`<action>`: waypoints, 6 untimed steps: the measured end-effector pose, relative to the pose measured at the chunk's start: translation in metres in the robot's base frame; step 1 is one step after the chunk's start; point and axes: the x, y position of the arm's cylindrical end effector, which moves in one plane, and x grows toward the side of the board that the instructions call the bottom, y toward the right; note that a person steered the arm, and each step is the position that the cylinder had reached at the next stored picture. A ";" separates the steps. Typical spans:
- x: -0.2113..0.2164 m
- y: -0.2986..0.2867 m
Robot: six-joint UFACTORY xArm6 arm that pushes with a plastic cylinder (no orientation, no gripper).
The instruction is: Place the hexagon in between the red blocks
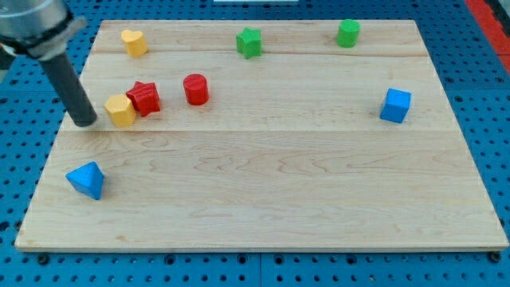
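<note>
My tip (84, 122) at left of frame, no claw, just left of yellow hexagon (120, 110) touching red star (144, 97); red cylinder (195, 88) nearby.

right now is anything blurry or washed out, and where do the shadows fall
Camera view: the blocks are sharp, only the arm's upper part at the view's top left is blurred; light is even, no glare on the board; soft short shadows sit under the blue pyramid and beside my tip.

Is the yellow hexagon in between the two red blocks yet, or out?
Out. The yellow hexagon touches the red star block on its left; the red cylinder lies beyond. My tip sits left of the hexagon.
</note>
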 end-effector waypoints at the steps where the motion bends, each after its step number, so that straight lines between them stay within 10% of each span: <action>1: -0.003 0.039; 4: 0.029 0.093; 6: -0.047 0.113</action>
